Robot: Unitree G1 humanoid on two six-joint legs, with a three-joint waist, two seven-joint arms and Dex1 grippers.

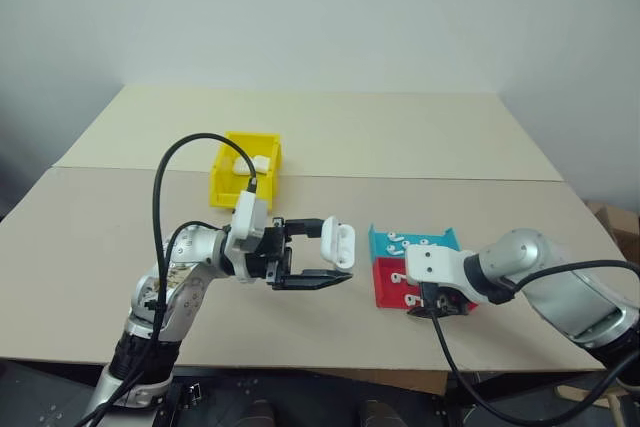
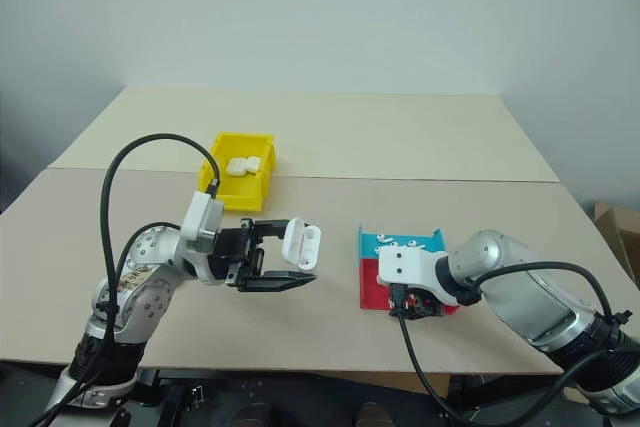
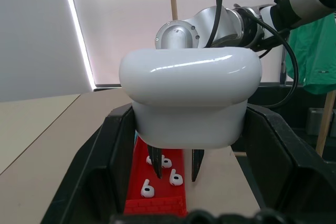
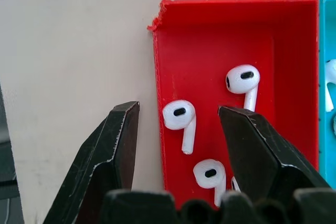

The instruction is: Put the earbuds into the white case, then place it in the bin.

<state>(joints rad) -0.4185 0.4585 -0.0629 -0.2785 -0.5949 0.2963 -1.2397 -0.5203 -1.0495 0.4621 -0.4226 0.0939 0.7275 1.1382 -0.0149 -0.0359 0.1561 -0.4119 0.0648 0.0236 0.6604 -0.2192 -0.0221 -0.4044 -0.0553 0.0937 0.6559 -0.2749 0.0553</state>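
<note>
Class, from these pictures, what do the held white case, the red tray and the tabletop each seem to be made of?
White case: glossy hard plastic, by its sharp highlights. Red tray: matte plastic, probably printed or moulded; one corner is ragged. Tabletop: smooth, dull beige board, likely laminate, with a seam across.

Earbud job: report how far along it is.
Done: two white cases lie in the yellow bin. In hand: the left gripper is shut on an open white case; the right gripper hangs open over an earbud in the red tray. Left: pick, insert, close, bin.

Beige table (image 1: 400, 147), shallow red tray (image 4: 210, 51), teal tray (image 1: 425, 240) touching behind it
</note>
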